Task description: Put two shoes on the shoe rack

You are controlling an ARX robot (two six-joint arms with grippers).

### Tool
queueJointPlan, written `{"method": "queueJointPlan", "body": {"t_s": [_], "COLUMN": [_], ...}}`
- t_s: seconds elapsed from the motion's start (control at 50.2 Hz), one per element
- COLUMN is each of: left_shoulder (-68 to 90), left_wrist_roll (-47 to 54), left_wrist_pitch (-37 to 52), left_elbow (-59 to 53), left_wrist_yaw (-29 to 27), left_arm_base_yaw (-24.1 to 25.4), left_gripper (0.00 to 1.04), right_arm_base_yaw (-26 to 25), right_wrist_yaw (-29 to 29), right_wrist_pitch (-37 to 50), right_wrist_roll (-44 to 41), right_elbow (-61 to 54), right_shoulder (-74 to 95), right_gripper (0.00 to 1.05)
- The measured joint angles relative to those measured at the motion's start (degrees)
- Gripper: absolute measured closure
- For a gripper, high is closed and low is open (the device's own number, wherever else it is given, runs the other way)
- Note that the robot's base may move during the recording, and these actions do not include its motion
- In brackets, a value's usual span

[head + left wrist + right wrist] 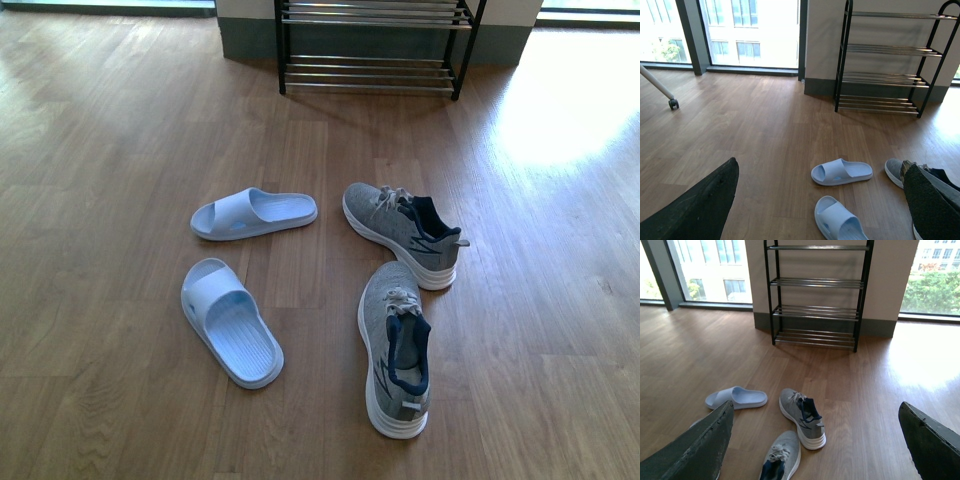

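Shoe rack [375, 75] stands against the wall [890, 280], well ahead of both grippers. The front view cuts off everything above its two lowest tiers and shows neither arm.

All four shoes lie on the wooden floor [120, 150], well short of the rack.

The left gripper [821, 169] has its dark fingers [700, 205] spread wide with nothing between them. Ahead of it and lower lies the far slipper [841, 172], untouched. The near slipper [840, 222] sits closer to the gripper, its heel cut off by the frame edge. The far sneaker [897, 170] shows its toe and dark collar there, part of it being hidden behind one finger.

The right gripper [816, 409] is likewise spread wide and holds nothing. The far sneaker lies on the floor ahead of its gap. The near sneaker [782, 455] is closer in, with its heel out of frame. One finger covers most of the floor where the near slipper would be, so I cannot make it out in that view.
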Motion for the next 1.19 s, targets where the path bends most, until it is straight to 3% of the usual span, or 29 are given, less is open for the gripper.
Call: {"method": "queueJointPlan", "body": {"t_s": [1.195], "left_shoulder": [0.00], "left_wrist_roll": [0.00], "left_wrist_pitch": [0.00], "left_elbow": [0.00], "left_wrist_yaw": [0.00], "left_arm_base_yaw": [0.00], "left_gripper": [0.09], "right_arm_base_yaw": [0.00], "right_wrist_yaw": [-0.02], "right_wrist_pitch": [0.00], "right_wrist_roll": [0.00], "right_elbow": [0.00], "right_shoulder": [0.00], "right_gripper": [0.09]}}
